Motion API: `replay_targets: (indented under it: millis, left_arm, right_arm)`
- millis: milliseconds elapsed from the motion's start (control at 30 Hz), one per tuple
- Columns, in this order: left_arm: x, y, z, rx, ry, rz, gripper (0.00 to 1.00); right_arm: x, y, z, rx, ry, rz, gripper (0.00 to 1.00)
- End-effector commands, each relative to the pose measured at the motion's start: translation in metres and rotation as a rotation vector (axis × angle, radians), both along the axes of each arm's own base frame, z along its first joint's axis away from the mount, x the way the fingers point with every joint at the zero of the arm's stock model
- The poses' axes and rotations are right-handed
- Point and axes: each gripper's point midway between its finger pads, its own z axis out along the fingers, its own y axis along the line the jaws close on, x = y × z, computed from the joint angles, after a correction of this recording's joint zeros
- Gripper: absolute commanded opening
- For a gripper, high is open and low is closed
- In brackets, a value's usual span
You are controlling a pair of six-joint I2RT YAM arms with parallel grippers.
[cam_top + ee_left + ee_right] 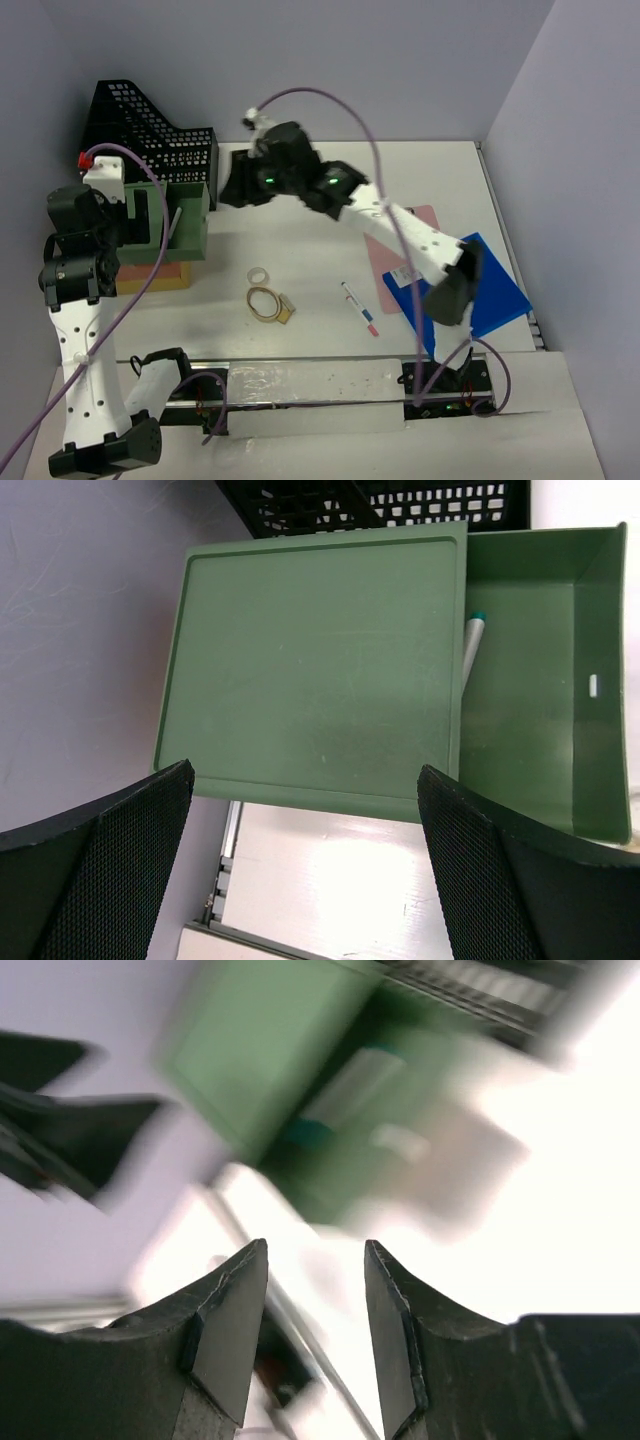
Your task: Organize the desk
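The white desk [310, 255] holds a green organiser box [180, 215] at the left. In the left wrist view its flat top [320, 670] fills the middle, and its drawer [540, 740] stands pulled out to the right with a teal-capped marker [472, 650] inside. My left gripper [305, 820] is open and empty, hovering above the box's near edge; in the top view it [100, 225] sits at the box's left. My right gripper [238, 185] reaches to the box's right side. Its wrist view is blurred; it [315, 1260] is open and empty, with the green box [290, 1070] ahead.
A black mesh file holder [150, 130] stands behind the green box, which rests on a yellow-orange lower tier. Two tape rings [264, 298], a pen [360, 308], a pink sheet [395, 250] and a blue folder [495, 290] lie on the desk.
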Motion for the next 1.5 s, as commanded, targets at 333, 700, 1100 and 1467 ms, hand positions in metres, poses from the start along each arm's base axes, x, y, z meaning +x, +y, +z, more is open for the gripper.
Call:
replay_targets:
  millis: [333,700,1100,1467]
  left_arm:
    - [-0.021,-0.097,-0.006,-0.157,-0.045,-0.540,0.99]
    - [-0.043,-0.090,-0.023,-0.161,-0.077,-0.448,0.99]
    - [-0.044,-0.087,-0.021,-0.156,-0.088,-0.423,0.99]
    - [-0.042,-0.084,-0.022,-0.160,-0.083,-0.407,0.99]
  right_arm:
    - [-0.078,-0.284,-0.210,-0.860,0.207,-0.299,0.44]
    - [-0.097,-0.278,-0.270,-0.840,0.298,-0.287,0.38]
    - [-0.104,-0.270,-0.308,-0.920,0.313,-0.242,0.37]
    - [-0.124,-0.271,-0.340,-0.996,0.355,-0.209,0.31]
